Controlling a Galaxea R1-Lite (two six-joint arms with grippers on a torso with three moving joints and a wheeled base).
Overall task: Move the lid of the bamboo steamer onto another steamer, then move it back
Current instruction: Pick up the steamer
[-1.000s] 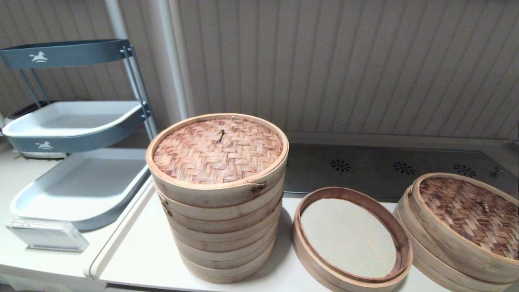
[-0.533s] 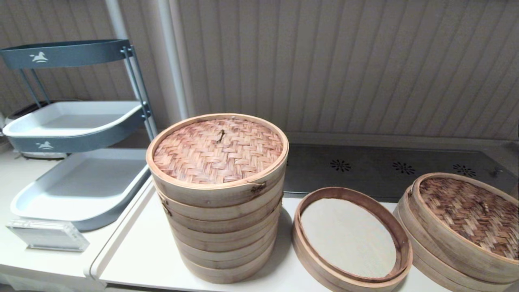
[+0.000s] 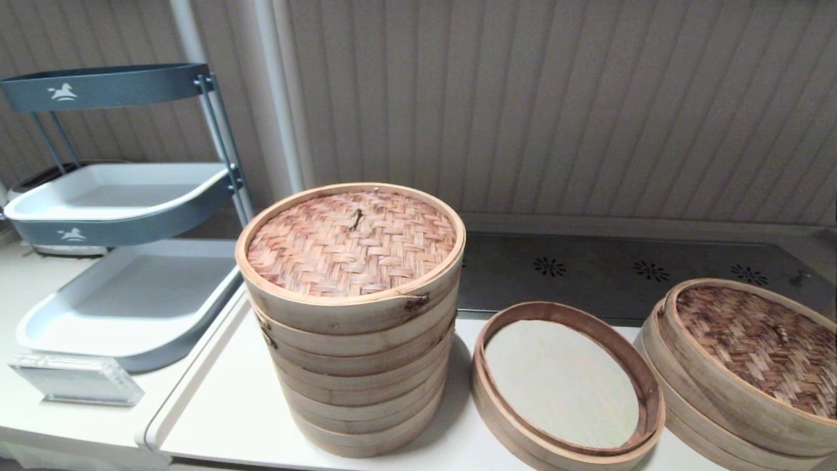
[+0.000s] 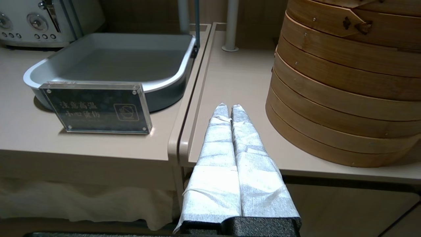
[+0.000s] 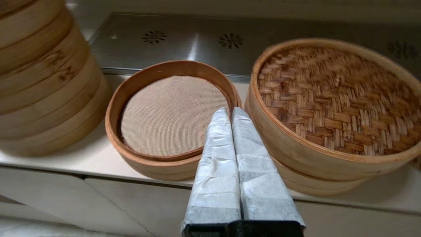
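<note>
The dark-brown woven bamboo steamer lid [image 3: 758,347] [image 5: 332,98] sits on a steamer base at the counter's right end. To its left lies the low steamer ring [image 3: 565,383] [image 5: 171,115] with a flat beige mesh liner. Neither arm appears in the head view. My right gripper [image 5: 229,111] is shut and holds nothing; it hovers in front of the counter edge, pointing at the gap between the ring and the lidded steamer. My left gripper [image 4: 229,107] is shut and holds nothing, low by the counter's front edge, left of the tall steamer.
A tall many-tiered pale steamer [image 3: 353,314] [image 4: 345,82] with a reddish-tan woven lid stands left of the ring. Farther left are a grey tiered tray rack [image 3: 124,261], an acrylic sign [image 4: 95,107] and a toaster [image 4: 33,19]. A dark metal panel [image 3: 621,268] runs behind.
</note>
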